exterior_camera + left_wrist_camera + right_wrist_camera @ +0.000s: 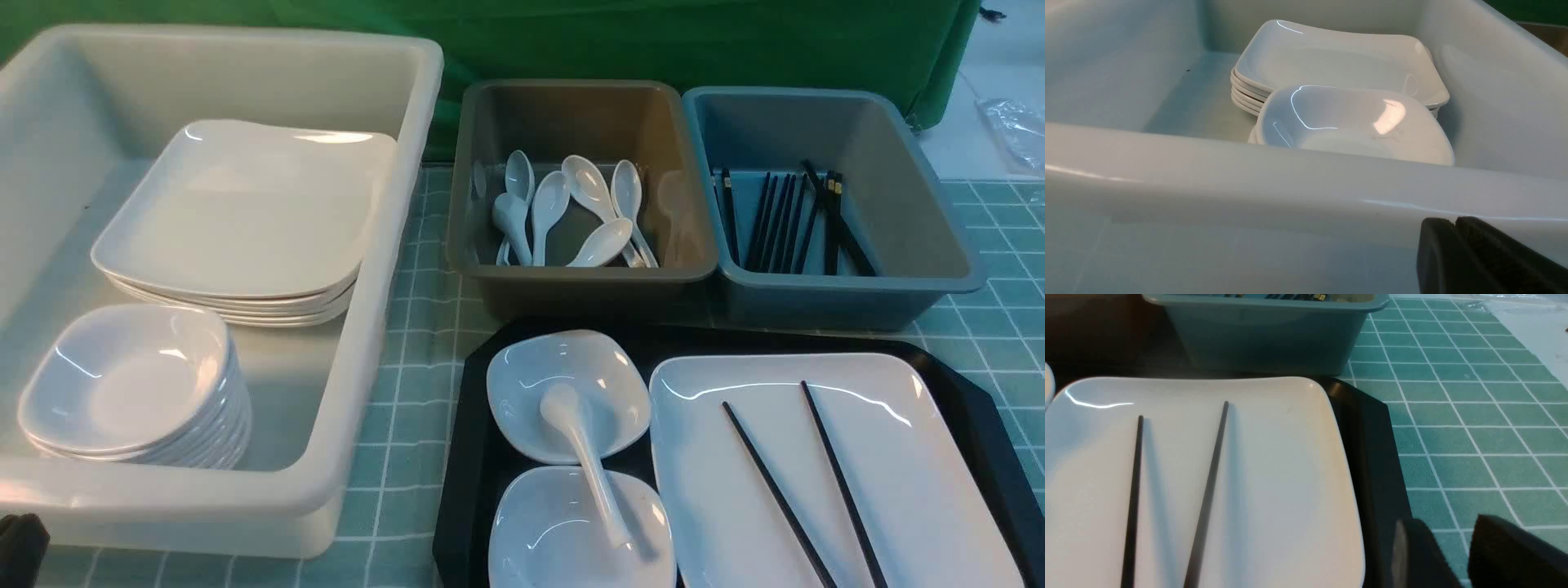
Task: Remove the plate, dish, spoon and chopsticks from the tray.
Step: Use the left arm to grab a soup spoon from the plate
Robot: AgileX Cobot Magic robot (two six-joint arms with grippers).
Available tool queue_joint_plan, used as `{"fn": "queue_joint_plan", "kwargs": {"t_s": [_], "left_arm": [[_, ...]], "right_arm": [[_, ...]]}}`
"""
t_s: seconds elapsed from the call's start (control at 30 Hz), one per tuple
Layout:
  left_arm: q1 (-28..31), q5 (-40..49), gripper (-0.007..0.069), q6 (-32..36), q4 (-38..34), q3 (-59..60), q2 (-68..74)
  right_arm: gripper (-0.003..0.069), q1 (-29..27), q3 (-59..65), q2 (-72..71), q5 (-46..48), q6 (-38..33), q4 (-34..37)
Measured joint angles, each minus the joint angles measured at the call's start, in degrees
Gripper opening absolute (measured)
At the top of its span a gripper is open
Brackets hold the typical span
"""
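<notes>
The black tray (467, 490) sits at the front right. On it lies the large white plate (922, 474) with the two black chopsticks (775, 490) lying apart across it. Left of the plate are two small white bowls, one far (531, 384) and one near (547, 531); the white spoon (588, 457) lies across both. In the right wrist view, my right gripper (1447, 522) is open and empty over the tray's (1372, 457) right rim, beside the plate (1282, 477) and chopsticks (1208, 490). My left gripper (1455, 221) is shut and empty, just outside the white tub's near wall (1249, 171).
A big white tub (392, 245) at the left holds stacked plates (245, 212) and stacked small bowls (131, 384). Behind the tray stand a grey tub (571, 282) with several spoons and a blue tub (849, 298) with several chopsticks. Green checked cloth covers the table.
</notes>
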Motion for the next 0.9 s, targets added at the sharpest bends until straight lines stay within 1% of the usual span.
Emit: {"fn": "queue_joint_plan", "kwargs": {"t_s": [0.2,0.3,0.33,0.37,0.4,0.43,0.47,0.5,0.53,0.57,0.6,0.7,0.8,0.83,0.87,0.9], "left_arm": [[0.00,0.00,0.0017,0.00,0.00,0.00,0.00],[0.00,-0.55,0.0017,-0.47,-1.85,0.00,0.00],[0.00,-2.32,0.0017,-1.82,-5.25,0.00,0.00],[0.00,-4.20,0.0017,-3.25,-10.44,0.00,0.00],[0.00,-4.61,0.0017,-3.56,-11.43,0.00,0.00],[0.00,-6.76,0.0017,-5.11,-16.43,0.00,0.00],[0.00,-10.90,0.0017,-7.48,-24.11,0.00,0.00],[0.00,-12.76,0.0017,-8.31,-28.09,0.00,0.00],[0.00,-13.72,0.0017,-8.82,-29.40,0.00,0.00],[0.00,-17.15,0.0017,-9.88,-32.44,0.00,0.00],[0.00,-20.51,0.0017,-10.62,-33.85,0.00,0.00],[0.00,-30.22,0.0017,-13.30,-35.05,0.00,0.00],[0.00,-35.04,0.0017,-16.23,-34.23,0.00,0.00],[0.00,-39.63,0.0017,-18.32,-31.23,0.00,0.00],[0.00,-40.13,0.0017,-18.47,-30.12,0.00,0.00],[0.00,-43.69,0.0017,-19.20,-25.78,0.00,0.00]], "right_arm": [[0.0241,0.00,0.00,0.00,0.00,0.00,0.00],[0.0241,0.00,0.00,0.00,0.00,0.00,0.00],[0.0241,0.00,0.00,0.00,0.00,0.00,0.00],[0.0241,0.00,0.00,0.00,0.00,0.00,0.00],[0.0241,0.00,0.00,0.00,0.00,0.00,0.00],[0.0241,0.00,0.00,0.00,0.00,0.00,0.00],[0.0241,0.00,0.00,0.00,0.00,0.00,0.00],[0.0241,0.00,0.00,0.00,0.00,0.00,0.00],[0.0241,0.00,0.00,0.00,0.00,0.00,0.00],[0.0241,0.00,0.00,0.00,0.00,0.00,0.00],[0.0241,0.00,0.00,0.00,0.00,0.00,0.00],[0.0241,0.00,0.00,0.00,0.00,0.00,0.00],[0.0241,0.00,0.00,0.00,0.00,0.00,0.00],[0.0241,0.00,0.00,0.00,0.00,0.00,0.00],[0.0241,0.00,0.00,0.00,0.00,0.00,0.00],[0.0241,0.00,0.00,0.00,-0.22,0.00,0.00]]}}
